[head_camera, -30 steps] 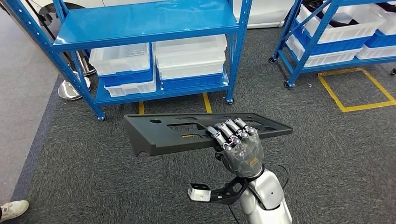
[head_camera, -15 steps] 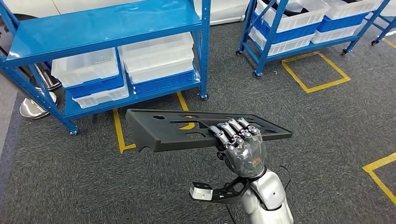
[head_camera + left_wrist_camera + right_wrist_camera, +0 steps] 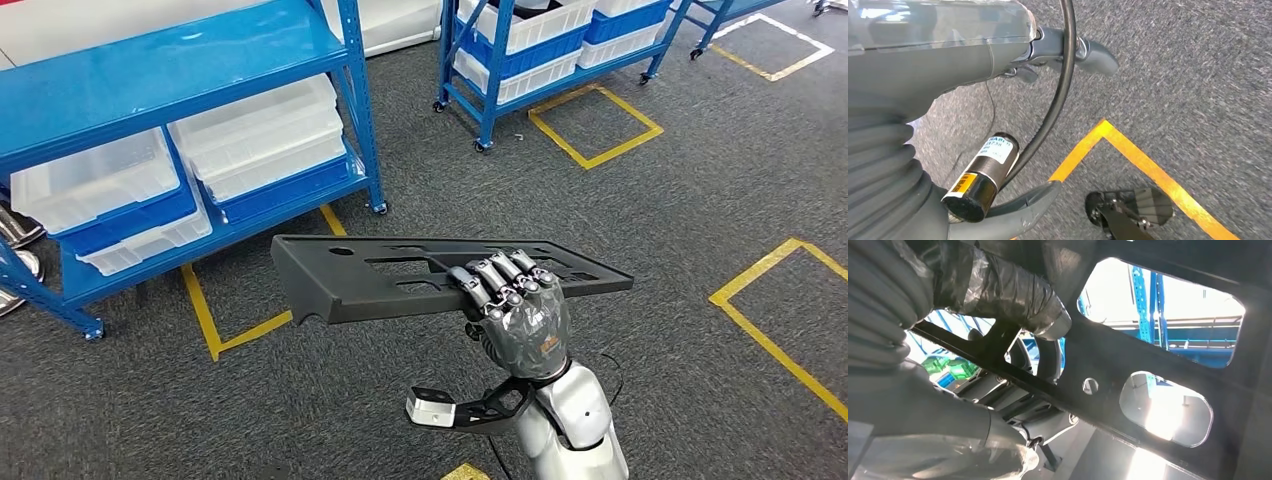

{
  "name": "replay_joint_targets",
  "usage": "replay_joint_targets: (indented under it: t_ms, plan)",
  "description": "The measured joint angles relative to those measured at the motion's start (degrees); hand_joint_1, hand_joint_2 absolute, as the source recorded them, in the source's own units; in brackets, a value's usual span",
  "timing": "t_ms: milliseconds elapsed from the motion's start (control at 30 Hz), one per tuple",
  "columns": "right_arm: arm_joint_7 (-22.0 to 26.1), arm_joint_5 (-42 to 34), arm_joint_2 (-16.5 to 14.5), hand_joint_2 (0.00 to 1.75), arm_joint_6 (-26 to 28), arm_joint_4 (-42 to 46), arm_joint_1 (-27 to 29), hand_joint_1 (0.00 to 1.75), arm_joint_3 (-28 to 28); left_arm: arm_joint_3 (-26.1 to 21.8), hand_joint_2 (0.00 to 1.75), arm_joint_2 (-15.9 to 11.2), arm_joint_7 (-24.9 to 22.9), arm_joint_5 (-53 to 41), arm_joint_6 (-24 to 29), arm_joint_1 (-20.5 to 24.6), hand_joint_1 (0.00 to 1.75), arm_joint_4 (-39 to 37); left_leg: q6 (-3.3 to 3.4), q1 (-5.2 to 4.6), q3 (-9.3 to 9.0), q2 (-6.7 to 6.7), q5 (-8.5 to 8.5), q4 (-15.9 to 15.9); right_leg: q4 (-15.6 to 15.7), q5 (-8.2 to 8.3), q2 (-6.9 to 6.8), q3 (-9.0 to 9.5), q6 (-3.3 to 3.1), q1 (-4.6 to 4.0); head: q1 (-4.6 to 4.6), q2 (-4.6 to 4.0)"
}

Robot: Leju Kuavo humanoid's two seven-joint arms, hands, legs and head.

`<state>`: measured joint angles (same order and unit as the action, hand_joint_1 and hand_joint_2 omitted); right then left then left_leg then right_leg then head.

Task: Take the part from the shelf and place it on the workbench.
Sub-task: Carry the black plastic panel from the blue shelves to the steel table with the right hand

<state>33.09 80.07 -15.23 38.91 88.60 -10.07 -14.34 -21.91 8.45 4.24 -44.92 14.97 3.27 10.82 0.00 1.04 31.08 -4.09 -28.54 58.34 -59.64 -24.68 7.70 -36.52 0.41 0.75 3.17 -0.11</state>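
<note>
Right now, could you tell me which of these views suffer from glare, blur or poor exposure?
Head view: evenly lit and sharp; the black part and right hand read clearly. Right wrist view: strongly backlit, so the part is a dark silhouette and its cut-outs blow out white. Left wrist view: carpet is slightly smeared, and the hand cover close to the lens looks soft.

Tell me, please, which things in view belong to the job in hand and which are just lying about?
Belongs to the job:
- black part, off the shelf
- right hand, gripping its near edge

Just lying about:
- blue shelf with white bins
- second blue rack
- yellow floor markings
</note>
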Motion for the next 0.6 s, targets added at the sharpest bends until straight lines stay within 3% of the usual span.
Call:
replay_joint_targets:
  t_ms: [33,67,100,167,233,267,300,367,433,500,533,600]
  plan:
    - [0.0,0.1,0.0,1.75,0.0,0.2,0.0,1.75,0.1,0.0,1.75,0.0,0.0,-0.1,0.0,0.1,0.00,0.0,0.35,0.05,-0.08,0.78,0.30,-0.2,-0.1,0.07,-0.16,-0.24,0.40,-0.01,0.00,0.00]
    - [0.0,0.1,0.0,1.75,0.0,0.4,0.0,1.75,0.2,-0.1,1.75,0.0,0.0,-0.1,0.0,0.1,0.00,0.0,0.80,0.15,-0.16,1.59,0.62,-0.6,-0.7,-0.41,-1.28,-0.65,0.74,-0.13,0.14,0.00]
    - [0.0,0.2,0.0,1.75,0.0,0.6,-0.1,1.75,0.3,-0.1,1.75,0.1,0.0,-0.2,0.0,0.1,0.00,0.0,1.23,0.23,-0.22,2.49,0.92,-1.0,-2.3,-1.55,-2.93,-1.48,1.00,-0.29,0.28,0.00]
    - [0.0,0.3,0.1,1.75,0.0,0.8,-0.2,1.75,0.4,-0.3,1.75,0.1,0.0,-0.5,0.0,0.0,0.00,0.0,1.73,0.15,-0.14,4.26,1.13,-1.2,-8.9,-5.27,-6.30,-4.50,1.42,-0.22,0.54,0.00]
    - [0.0,0.4,0.2,1.75,0.0,0.9,-0.2,1.75,0.6,-0.4,1.75,0.1,-0.1,-0.7,-0.1,-0.1,0.00,0.0,1.78,0.06,-0.02,6.13,1.09,-1.2,-14.6,-7.40,-7.14,-6.99,1.90,0.16,0.54,0.00]
    - [0.0,0.4,0.3,1.75,0.0,0.9,-0.2,1.75,0.7,-0.4,1.75,0.1,-0.1,-0.8,-0.2,-0.1,0.00,0.0,1.73,0.07,-0.01,7.04,1.05,-1.2,-14.8,-6.96,-7.38,-6.83,2.10,0.37,0.54,0.00]
    - [0.0,0.4,0.3,1.75,0.0,1.0,-0.2,1.75,0.9,-0.4,1.75,0.1,-0.1,-0.8,-0.2,0.0,0.00,0.0,1.61,0.08,-0.03,7.84,0.97,-1.1,-12.6,-5.61,-7.86,-5.45,2.22,0.54,0.54,0.00]
    - [0.0,0.5,0.4,1.75,0.0,1.2,-0.4,1.75,1.0,-0.5,1.75,0.2,-0.1,-0.8,-0.3,0.1,0.00,0.0,1.07,-0.06,-0.10,9.22,0.60,-0.8,-4.9,-2.54,-10.33,-0.99,2.10,0.46,0.55,0.00]
    - [0.0,0.6,0.4,1.75,0.0,1.5,-0.5,1.75,1.1,-0.5,1.75,0.2,-0.1,-0.9,-0.3,0.2,0.00,0.0,0.34,-0.36,-0.15,10.38,0.18,-0.4,-0.3,-1.36,-11.84,1.39,1.38,0.01,0.47,0.00]
    - [-0.2,0.8,0.5,1.75,0.0,1.8,-0.6,1.75,1.2,-0.5,1.75,0.2,-0.1,-1.0,-0.3,0.3,0.00,0.0,-0.27,-0.47,-0.40,11.57,0.01,-0.4,0.1,-1.30,-10.76,1.24,0.53,-0.27,0.40,0.00]
    - [-0.4,0.9,0.5,1.75,0.0,1.9,-0.6,1.75,1.3,-0.5,1.75,0.3,-0.1,-1.1,-0.4,0.4,0.00,0.0,-0.58,-0.36,-0.48,11.45,-0.28,-0.3,0.3,-1.16,-10.10,1.22,0.17,-0.17,0.42,0.00]
    - [-0.7,1.1,0.6,1.75,0.0,2.2,-0.8,1.75,1.3,-0.5,1.75,0.3,0.0,-1.3,-0.4,0.4,0.00,0.0,-1.02,-0.05,0.43,8.97,-2.44,2.3,0.7,-0.83,-8.77,1.24,-0.61,0.19,0.42,0.00]
